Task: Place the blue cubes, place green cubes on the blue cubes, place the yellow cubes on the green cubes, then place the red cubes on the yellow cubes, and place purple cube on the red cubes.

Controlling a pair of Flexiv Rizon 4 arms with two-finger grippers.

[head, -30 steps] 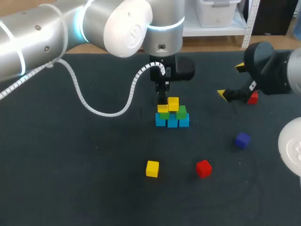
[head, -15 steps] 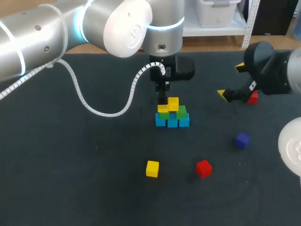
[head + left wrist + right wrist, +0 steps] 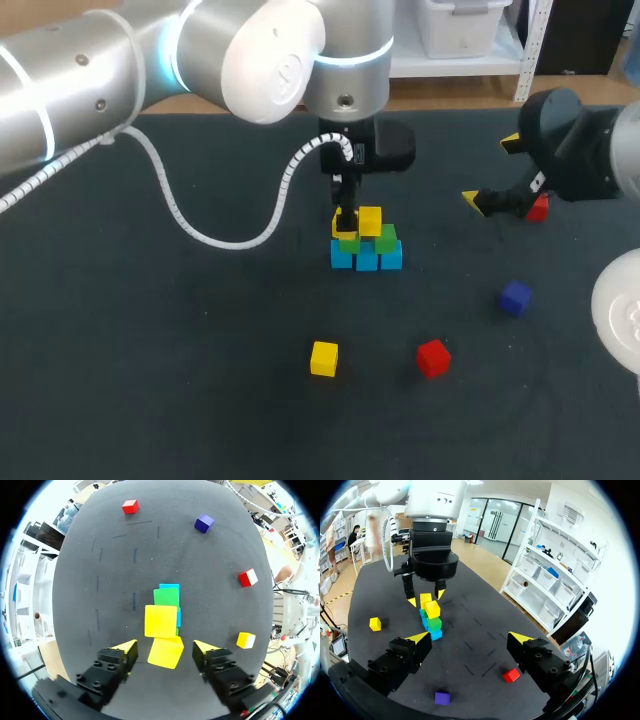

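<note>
From where I stand, the left pincer (image 3: 162, 649) hangs wide open over the stack. A small yellow cube (image 3: 166, 652) sits between its fingers, touched by neither, resting on the green cubes (image 3: 166, 596) beside a second yellow cube (image 3: 161, 621). I'd lift straight up, lest a finger clip it. The right pincer (image 3: 469, 638) gapes empty, well apart from the stack.

Matt cloth table (image 3: 150, 350), smooth plastic-looking cubes (image 3: 366, 256)

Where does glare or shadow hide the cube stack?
Head view: no glare, but the left gripper's black fingers partly cover the small yellow cubes. Left wrist view: both evenly lit. Right wrist view: blue-green-yellow cube stack visible side-on.
</note>
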